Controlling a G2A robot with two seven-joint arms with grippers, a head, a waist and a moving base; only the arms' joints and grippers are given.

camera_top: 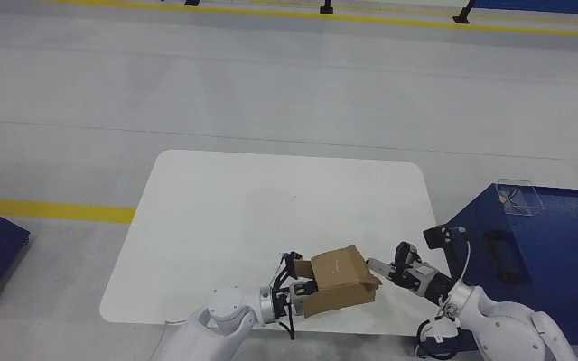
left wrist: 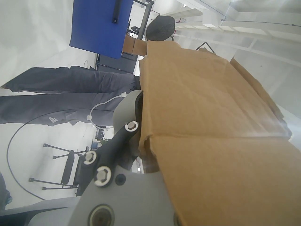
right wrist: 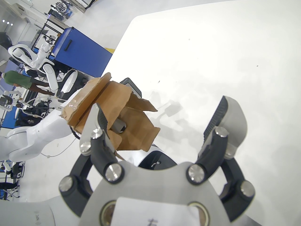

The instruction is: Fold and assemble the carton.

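Note:
A brown carton (camera_top: 336, 275), partly folded with loose flaps, is held just above the near edge of the white table (camera_top: 271, 208). My left gripper (camera_top: 293, 287) grips it from the left side, shut on one wall. In the left wrist view the carton (left wrist: 200, 118) lies against one dark finger (left wrist: 122, 139) and hides the other. My right gripper (camera_top: 386, 267) hangs open close to the carton's right side. In the right wrist view the right gripper (right wrist: 160, 118) is spread wide, one finger (right wrist: 98, 118) beside the carton's (right wrist: 131, 118) open end, nothing clamped.
A blue cabinet (camera_top: 515, 244) stands off the table's right side with a clear plastic box (camera_top: 517, 194) on top. The far and middle parts of the table are bare white surface. The carton hangs close to the near table edge.

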